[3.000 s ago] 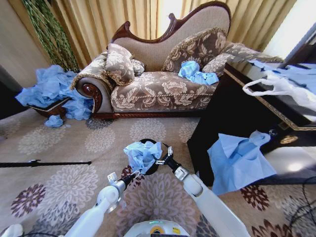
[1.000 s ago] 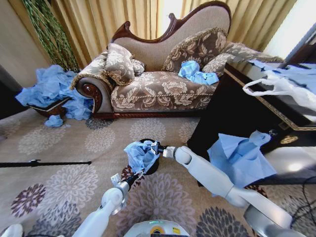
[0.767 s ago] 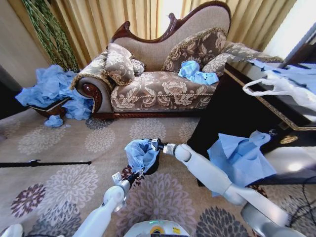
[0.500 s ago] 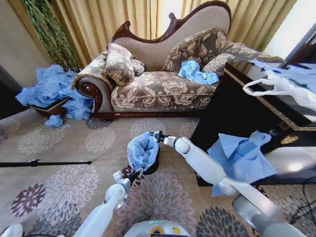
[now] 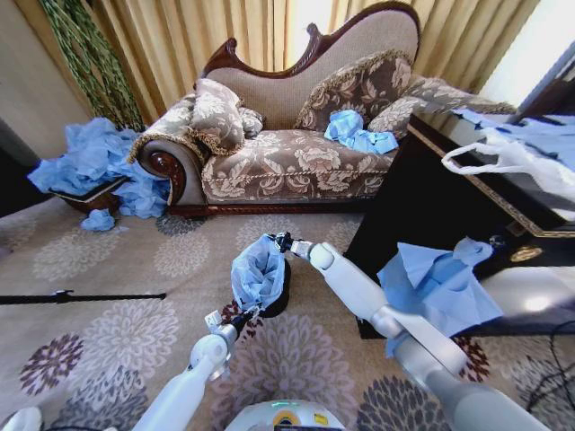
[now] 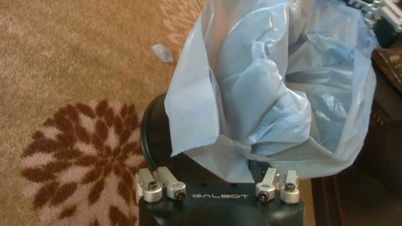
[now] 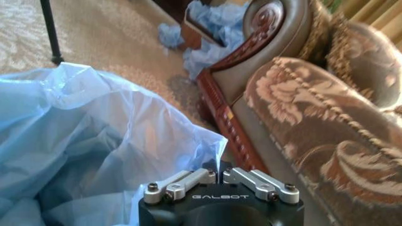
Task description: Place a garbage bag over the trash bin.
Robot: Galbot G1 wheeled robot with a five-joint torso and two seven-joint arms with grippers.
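Note:
The light-blue garbage bag (image 5: 258, 272) stands stretched with its mouth open above the black trash bin (image 5: 278, 303) on the carpet. My right gripper (image 5: 280, 241) is shut on the bag's far rim, on the sofa side; the right wrist view has the fingers of the right gripper (image 7: 219, 175) pinched together on the bag (image 7: 82, 136). My left gripper (image 5: 243, 314) sits low at the bin's near side. In the left wrist view the left gripper (image 6: 217, 184) is open, the bag's (image 6: 276, 94) lower edge hangs between its fingers, and the bin's rim (image 6: 152, 136) curves beneath.
A patterned sofa (image 5: 296, 153) stands beyond the bin. A dark cabinet (image 5: 431, 215) is close on the right with a flat blue bag (image 5: 436, 292) hanging off it and a white bag (image 5: 512, 157) on top. Blue bags (image 5: 94, 166) pile up at the left. A black pole (image 5: 81, 296) lies on the carpet.
My right gripper has pulled the bag's far rim toward the sofa, opening the bag from a crumpled bunch into a stretched mouth. The left gripper has barely moved.

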